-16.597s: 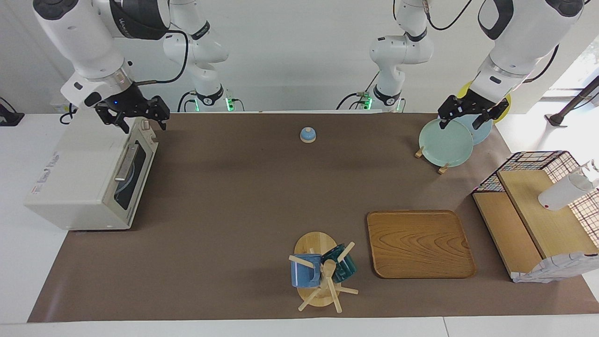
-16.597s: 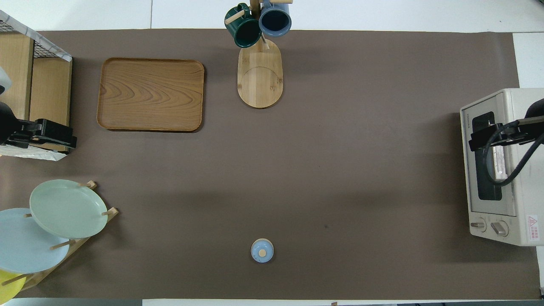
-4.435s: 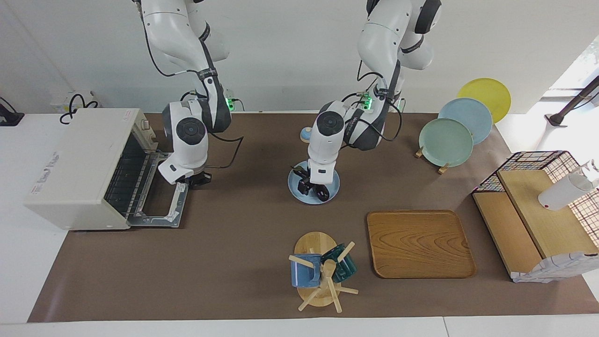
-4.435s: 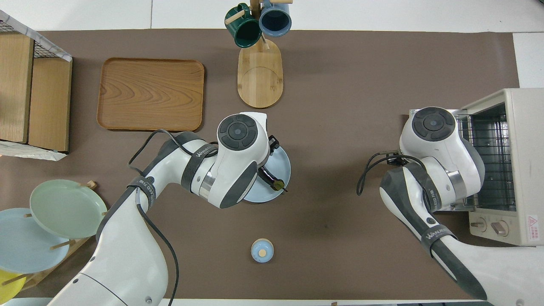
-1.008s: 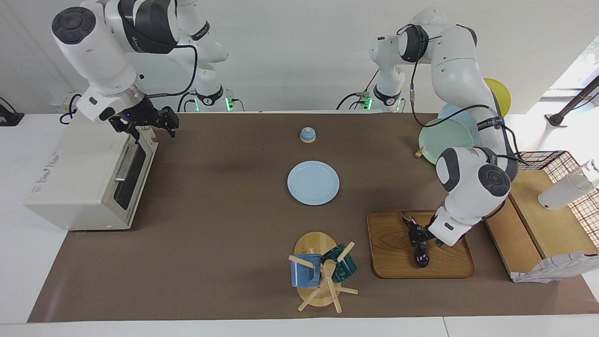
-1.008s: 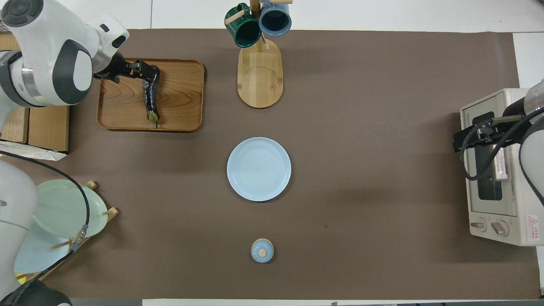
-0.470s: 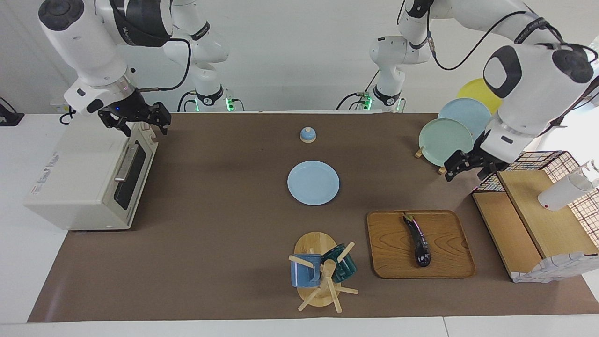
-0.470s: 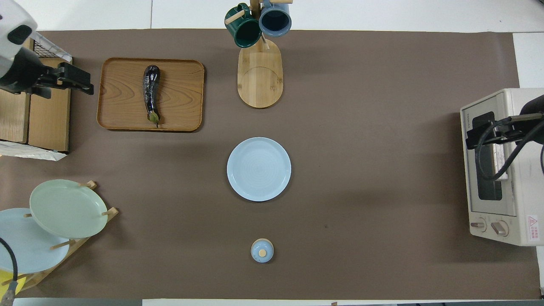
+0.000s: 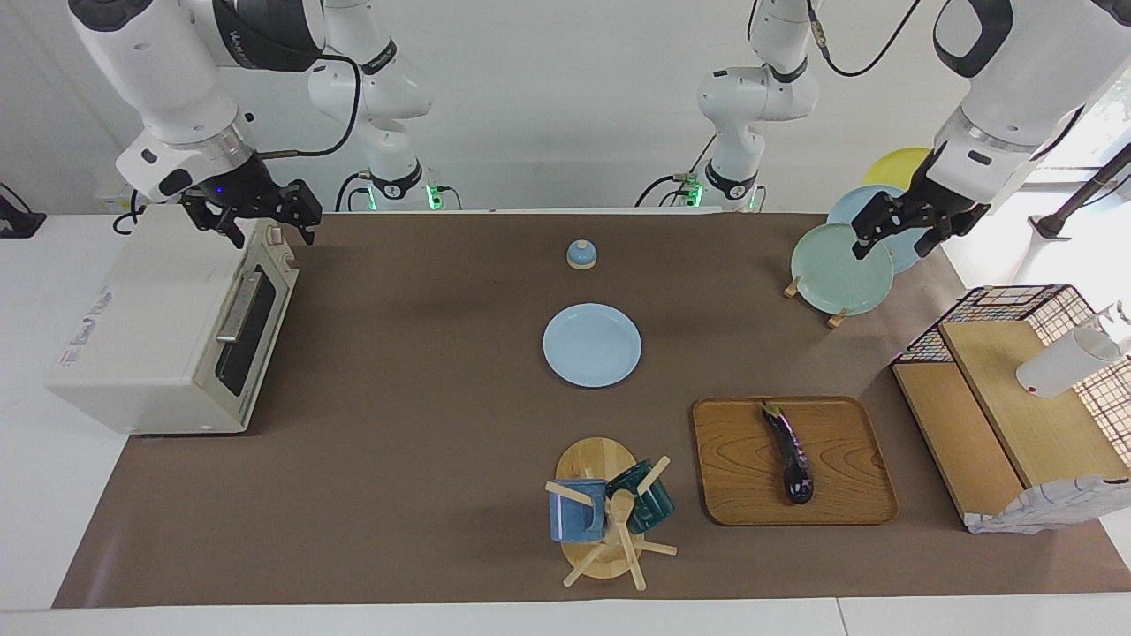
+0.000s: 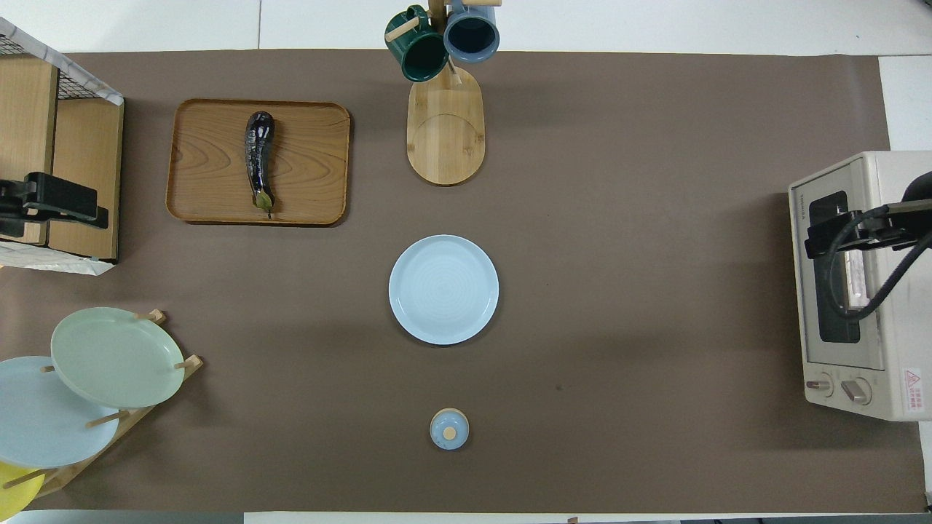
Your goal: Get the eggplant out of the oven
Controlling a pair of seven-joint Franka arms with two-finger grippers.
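Eggplant sat clear of oven; both end effectors, left and right, were spread, empty; only risk was a descending right one clipping the oven beneath it.

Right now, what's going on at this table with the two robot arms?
Nothing is being held. The eggplant lies on the wooden tray, out of the oven, whose door is shut. The left gripper hangs open near the plate rack; the right gripper hangs open above the oven. A blue plate sits mid-table.

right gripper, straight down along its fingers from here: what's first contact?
Most likely the oven: the right gripper hangs over its top edge above the closed door. Exact contact spot is unclear; height is hard to judge.
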